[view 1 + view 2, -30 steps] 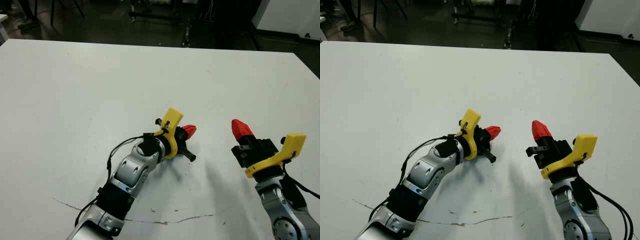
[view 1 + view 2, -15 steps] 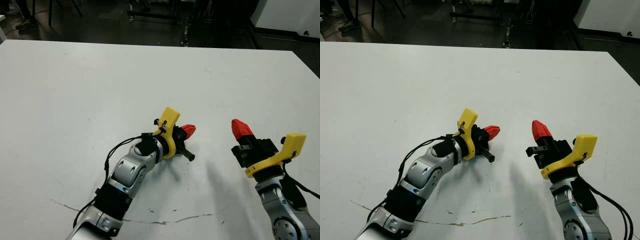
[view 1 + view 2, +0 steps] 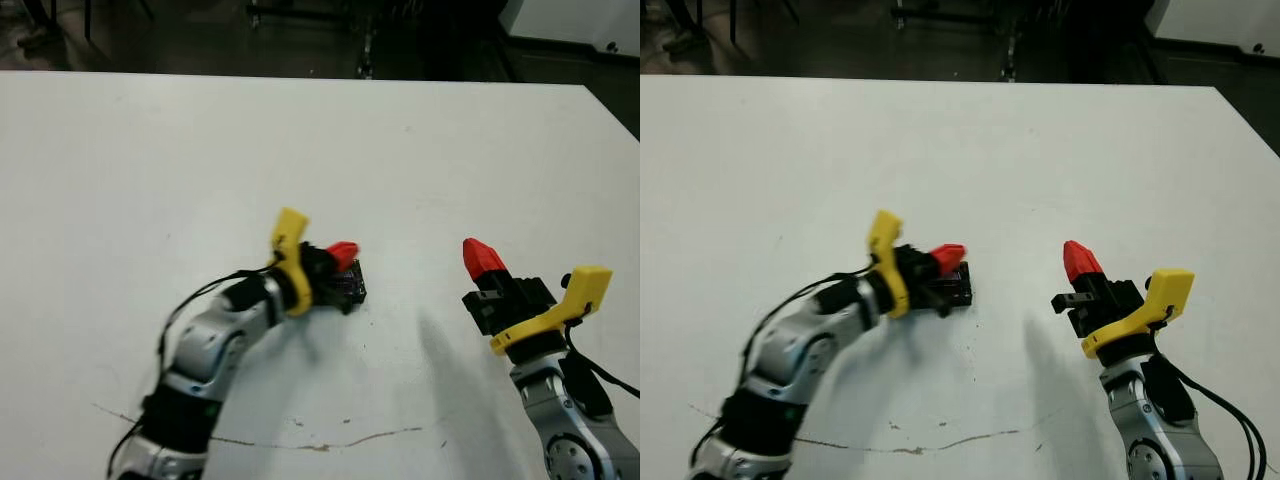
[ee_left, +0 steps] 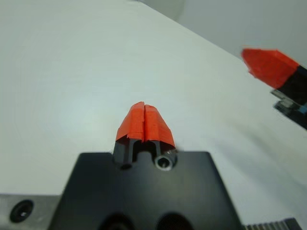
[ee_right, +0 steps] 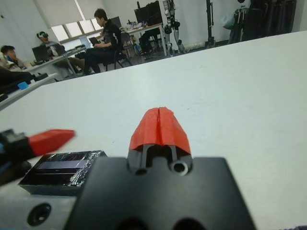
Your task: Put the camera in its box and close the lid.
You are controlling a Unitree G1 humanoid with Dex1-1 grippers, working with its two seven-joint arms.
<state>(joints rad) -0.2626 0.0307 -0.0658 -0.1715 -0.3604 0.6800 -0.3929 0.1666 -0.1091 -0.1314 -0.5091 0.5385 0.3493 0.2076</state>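
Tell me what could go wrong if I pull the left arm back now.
1. The left gripper is shut and already moving away just clear of the lid, so catching it could drag or tip it.
2. The camera is not visible, and the views do not show whether the lid is fully seated. The job might look finished when it is not.

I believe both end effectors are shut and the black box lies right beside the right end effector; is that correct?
Not quite: the black box lies beside the left end effector, as the left eye view shows. The right end effector is well apart from it. Both are indeed shut.
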